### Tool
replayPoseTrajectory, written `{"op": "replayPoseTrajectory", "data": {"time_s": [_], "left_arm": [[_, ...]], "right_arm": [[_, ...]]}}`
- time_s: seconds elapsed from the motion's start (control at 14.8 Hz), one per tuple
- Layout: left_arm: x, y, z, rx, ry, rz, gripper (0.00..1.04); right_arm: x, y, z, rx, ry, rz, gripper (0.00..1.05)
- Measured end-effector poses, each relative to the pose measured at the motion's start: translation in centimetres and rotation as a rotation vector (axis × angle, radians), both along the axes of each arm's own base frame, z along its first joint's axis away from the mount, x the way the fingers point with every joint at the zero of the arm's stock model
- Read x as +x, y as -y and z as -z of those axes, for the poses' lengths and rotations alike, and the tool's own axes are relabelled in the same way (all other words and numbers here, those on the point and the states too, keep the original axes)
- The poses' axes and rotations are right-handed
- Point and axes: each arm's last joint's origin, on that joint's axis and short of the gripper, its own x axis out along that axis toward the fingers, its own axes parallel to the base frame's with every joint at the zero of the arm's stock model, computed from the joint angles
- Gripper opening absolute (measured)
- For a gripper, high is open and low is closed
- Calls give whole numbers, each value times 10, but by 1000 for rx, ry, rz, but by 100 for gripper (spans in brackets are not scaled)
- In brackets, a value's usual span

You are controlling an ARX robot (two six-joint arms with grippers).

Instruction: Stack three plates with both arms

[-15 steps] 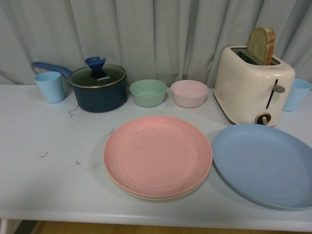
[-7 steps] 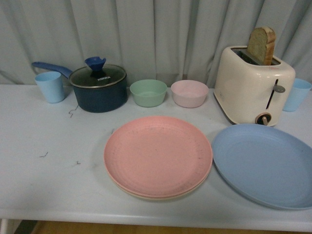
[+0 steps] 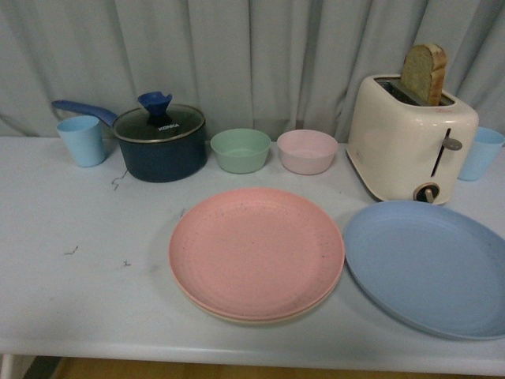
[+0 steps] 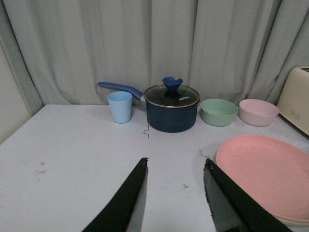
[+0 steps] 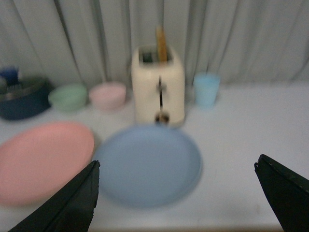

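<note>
A pale table (image 3: 79, 300) stands before a grey curtain (image 3: 260, 55), seen from the robot's front. At the near middle lies the pink plate (image 3: 256, 251), stacked on the beige plate (image 3: 260, 321), of which only a thin rim shows along the near edge. Just right of that pair, with no gap between, the blue plate (image 3: 430, 264) lies flat on the table by itself. Along the far side, from left to right, are a light blue cup (image 3: 81, 140), a dark blue pot (image 3: 160, 150) with a glass lid, a green bowl (image 3: 240, 150), a pink bowl (image 3: 307, 151), a cream toaster (image 3: 410, 146) with a slice of bread (image 3: 424, 73) standing in it, and a second blue cup (image 3: 481, 152). Neither arm appears in the front view. In the left wrist view the left gripper (image 4: 176, 162) is spread apart above bare table, left of the pink plate, holding nothing. The right wrist view is blurred; the right gripper (image 5: 177, 166) is spread wide on the near side of the blue plate, empty.
</note>
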Motion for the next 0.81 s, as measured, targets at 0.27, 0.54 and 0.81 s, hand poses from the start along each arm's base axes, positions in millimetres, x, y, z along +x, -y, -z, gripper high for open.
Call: {"op": "replayPoseTrajectory", "data": {"time_s": [0.27, 0.54, 0.81], "left_arm": [[0, 0, 0, 0, 0, 0, 73], [0, 0, 0, 0, 0, 0, 97], [0, 0, 0, 0, 0, 0, 98]], "right_arm": [[40, 27, -21, 114, -155, 61, 98], [108, 73, -15, 123, -391, 77, 98], [176, 110, 14, 142, -648, 86, 98]]}}
